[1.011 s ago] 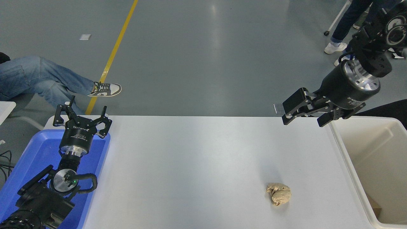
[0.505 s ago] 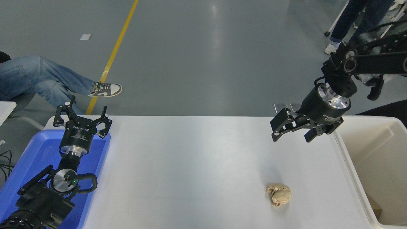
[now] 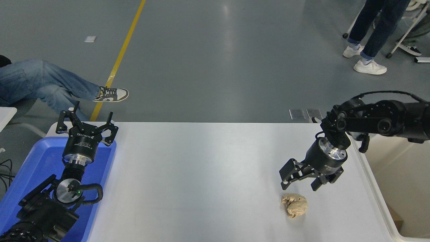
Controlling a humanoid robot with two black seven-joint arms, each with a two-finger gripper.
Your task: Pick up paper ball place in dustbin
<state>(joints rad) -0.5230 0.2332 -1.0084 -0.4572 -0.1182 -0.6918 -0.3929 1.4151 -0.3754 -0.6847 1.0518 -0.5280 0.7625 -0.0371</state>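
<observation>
The paper ball (image 3: 295, 205), a tan wrinkled wad, lies on the white table (image 3: 201, 174) near the front right. My right gripper (image 3: 300, 184) is open, pointing down, above and behind the ball, not touching it. The dustbin (image 3: 376, 188), a cream bin with a thick rim, stands at the table's right edge; the right arm reaches in over it. My left gripper (image 3: 86, 122) is open and parked over the blue tray at the lower left.
A shallow blue tray (image 3: 37, 158) sits at the table's left end under the left arm. A seated person's leg in jeans (image 3: 43, 84) is at far left; another person's legs (image 3: 373, 33) stand at top right.
My right gripper has come almost straight down, from high above the paper ball to lower over it. The ball and the left arm have not moved.
</observation>
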